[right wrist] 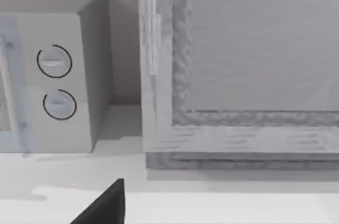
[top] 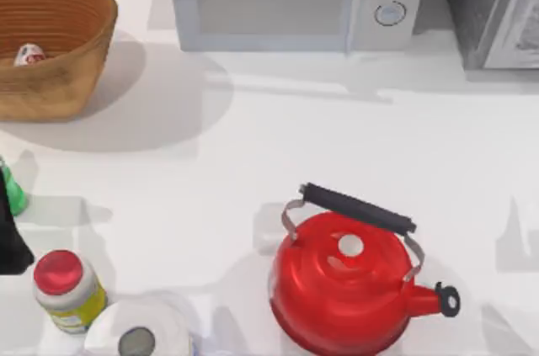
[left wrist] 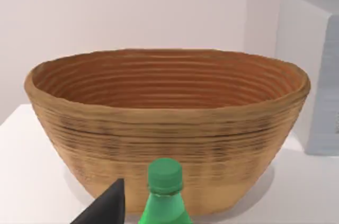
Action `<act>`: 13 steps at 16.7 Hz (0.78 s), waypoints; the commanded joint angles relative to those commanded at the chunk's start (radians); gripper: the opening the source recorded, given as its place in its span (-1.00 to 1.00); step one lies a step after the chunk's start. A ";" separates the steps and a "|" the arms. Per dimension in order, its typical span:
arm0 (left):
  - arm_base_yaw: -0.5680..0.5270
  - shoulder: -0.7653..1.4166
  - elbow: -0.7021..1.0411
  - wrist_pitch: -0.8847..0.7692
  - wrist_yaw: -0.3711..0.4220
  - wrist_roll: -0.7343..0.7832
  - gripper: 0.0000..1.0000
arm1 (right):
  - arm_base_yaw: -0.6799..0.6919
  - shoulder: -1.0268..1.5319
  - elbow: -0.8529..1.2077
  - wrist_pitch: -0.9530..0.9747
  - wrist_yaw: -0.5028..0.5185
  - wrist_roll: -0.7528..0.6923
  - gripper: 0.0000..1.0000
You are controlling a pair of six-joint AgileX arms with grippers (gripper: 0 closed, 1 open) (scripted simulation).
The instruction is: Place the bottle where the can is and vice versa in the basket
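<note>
Meanwhile, the bottle (left wrist: 164,195) is being kept upright on the surface (top: 253,162) at the left edge, beside one left gripper finger (left wrist: 106,208); finger state cannot be told. The can (top: 30,55) is being held inside the basket (top: 80,2), far left.

The basket (top: 59,45) is tan-brown wicker with ribbed bands, its inside more orange. The can (top: 30,55) in it is white with a red mark. The bottle (left wrist: 165,192) is bright green. The kettle (top: 341,284) is glossy red with a black handle. The jar (top: 67,290) is white, red-capped, yellow-labelled.
</note>
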 joint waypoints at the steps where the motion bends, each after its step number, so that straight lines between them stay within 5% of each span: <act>1: 0.000 0.000 0.000 0.000 0.000 0.000 1.00 | 0.000 0.000 0.000 0.000 0.000 0.000 1.00; 7: 0.013 0.130 0.074 -0.092 -0.005 0.005 1.00 | 0.000 0.000 0.000 0.000 0.000 0.000 1.00; 13: 0.020 0.482 0.409 -0.295 0.012 0.027 1.00 | 0.000 0.000 0.000 0.000 0.000 0.000 1.00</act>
